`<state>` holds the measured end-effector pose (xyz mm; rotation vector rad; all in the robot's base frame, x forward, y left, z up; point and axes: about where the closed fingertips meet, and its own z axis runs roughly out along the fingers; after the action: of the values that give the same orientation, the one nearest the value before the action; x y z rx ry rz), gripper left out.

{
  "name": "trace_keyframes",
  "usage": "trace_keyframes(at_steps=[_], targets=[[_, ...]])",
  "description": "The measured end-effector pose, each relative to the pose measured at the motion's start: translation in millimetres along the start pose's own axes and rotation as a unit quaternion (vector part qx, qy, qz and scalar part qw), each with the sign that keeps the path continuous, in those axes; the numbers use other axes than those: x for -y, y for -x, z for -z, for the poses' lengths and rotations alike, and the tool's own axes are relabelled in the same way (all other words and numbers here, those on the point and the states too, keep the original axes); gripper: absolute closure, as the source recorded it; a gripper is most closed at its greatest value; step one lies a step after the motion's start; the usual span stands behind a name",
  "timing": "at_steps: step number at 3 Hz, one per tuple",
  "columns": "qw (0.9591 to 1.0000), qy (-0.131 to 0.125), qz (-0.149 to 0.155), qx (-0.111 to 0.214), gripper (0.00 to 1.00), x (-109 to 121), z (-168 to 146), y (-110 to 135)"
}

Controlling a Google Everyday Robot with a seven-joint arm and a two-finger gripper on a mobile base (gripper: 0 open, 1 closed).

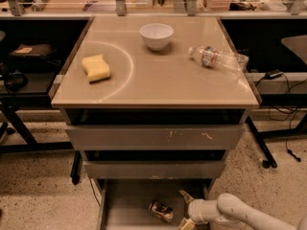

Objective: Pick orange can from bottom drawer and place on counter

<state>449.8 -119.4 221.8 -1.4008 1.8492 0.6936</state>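
Sitting on the floor of the pulled-out bottom drawer: orange can, lying on its side near the middle. Gripper is just right of the can, low in the drawer, with the arm coming in from the near right. Jaws are released and spread wide with nothing between them. Can't tell if the tips touch the can. Table carries a white bowl far middle, a yellow sponge left and a clear water bottle lying far right.
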Motion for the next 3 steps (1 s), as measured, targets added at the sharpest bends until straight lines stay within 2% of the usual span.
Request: trace_keyframes(at_steps=[2,3], targets=[[0.9998,0.02,0.008,-0.004,0.0,-1.2,-65.1,-14.1],[0.9998,0.017,0.009,-0.011,0.0,3.1,-85.6,-23.2]])
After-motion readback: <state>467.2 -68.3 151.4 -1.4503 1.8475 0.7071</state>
